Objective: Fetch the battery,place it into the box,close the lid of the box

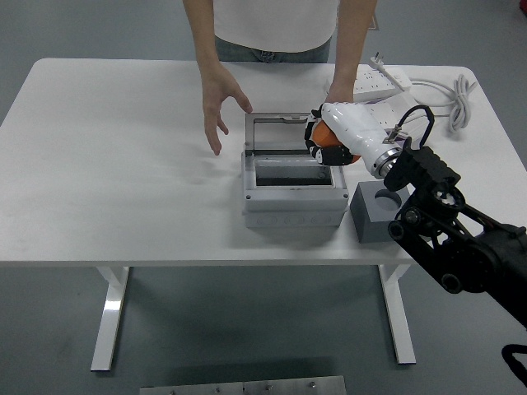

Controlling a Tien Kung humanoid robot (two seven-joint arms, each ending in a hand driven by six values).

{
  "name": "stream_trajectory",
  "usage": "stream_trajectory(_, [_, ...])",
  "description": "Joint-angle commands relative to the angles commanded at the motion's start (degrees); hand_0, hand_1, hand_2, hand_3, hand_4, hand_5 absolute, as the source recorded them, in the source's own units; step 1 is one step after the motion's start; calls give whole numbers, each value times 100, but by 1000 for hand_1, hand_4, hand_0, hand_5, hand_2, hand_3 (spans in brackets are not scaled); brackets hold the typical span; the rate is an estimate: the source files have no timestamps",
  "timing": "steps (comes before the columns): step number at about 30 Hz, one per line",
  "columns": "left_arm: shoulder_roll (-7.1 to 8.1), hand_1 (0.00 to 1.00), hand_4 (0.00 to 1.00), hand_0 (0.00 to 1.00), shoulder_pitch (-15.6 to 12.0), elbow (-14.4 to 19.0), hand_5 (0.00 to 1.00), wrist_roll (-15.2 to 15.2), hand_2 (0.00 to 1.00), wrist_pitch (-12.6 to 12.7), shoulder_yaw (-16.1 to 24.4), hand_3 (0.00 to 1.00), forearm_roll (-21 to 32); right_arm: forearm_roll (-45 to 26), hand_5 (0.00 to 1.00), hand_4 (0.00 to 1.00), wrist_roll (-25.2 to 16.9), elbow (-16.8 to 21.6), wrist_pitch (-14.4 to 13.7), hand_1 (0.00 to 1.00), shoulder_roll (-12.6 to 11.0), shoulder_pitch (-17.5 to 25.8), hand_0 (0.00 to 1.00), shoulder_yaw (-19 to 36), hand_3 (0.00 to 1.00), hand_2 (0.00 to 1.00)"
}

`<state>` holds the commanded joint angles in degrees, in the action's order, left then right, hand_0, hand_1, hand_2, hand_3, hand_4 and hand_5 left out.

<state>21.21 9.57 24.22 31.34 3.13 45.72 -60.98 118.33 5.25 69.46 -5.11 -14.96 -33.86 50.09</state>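
My right hand (323, 146) is shut on the orange battery (318, 134) and holds it over the right rear part of the open grey box (294, 202). The box's clear lid (288, 134) stands upright at the back. A person at the far side holds the lid's right edge with one hand (339, 92), mostly hidden behind my hand. The person's other hand (220, 103) hovers open over the table just left of the box. My left arm is out of view.
A grey foam block with a round hole (375, 210) sits right of the box, partly under my right arm. A white power strip (380, 81) and its cable (449, 90) lie at the back right.
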Motion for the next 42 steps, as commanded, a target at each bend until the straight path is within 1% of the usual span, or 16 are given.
stream_trajectory(5, [1, 698, 500, 632, 12, 4, 2, 21, 573, -18, 28, 541, -44, -16, 2, 137, 16, -131, -72, 223, 162, -55, 182, -168, 313, 283])
stream_trajectory(13, [-1, 698, 500, 632, 51, 9, 2, 42, 573, -48, 62, 541, -109, -15, 2, 142, 0, -441, -196, 219, 431, -123, 180, -240, 315, 282])
stream_trajectory(19, [-6, 698, 500, 632, 49, 13, 2, 66, 573, -68, 90, 541, -155, 32, 2, 145, -14, -636, -271, 219, 561, -122, 178, -263, 315, 282])
stream_trajectory(26, [-5, 698, 500, 632, 42, 17, 2, 88, 573, -81, 122, 541, -200, 32, 2, 151, -23, -798, -362, 221, 666, -144, 180, -303, 316, 284])
stream_trajectory(33, [-10, 698, 500, 632, 55, 19, 2, 96, 573, -99, 141, 541, -242, -28, 2, 152, -66, -867, -469, 222, 737, -150, 181, -359, 316, 283])
stream_trajectory(42, [-1, 698, 500, 632, 50, 23, 2, 100, 573, -101, 144, 541, -248, -373, 2, 162, -266, -952, -358, 223, 752, -118, 182, -305, 319, 288])
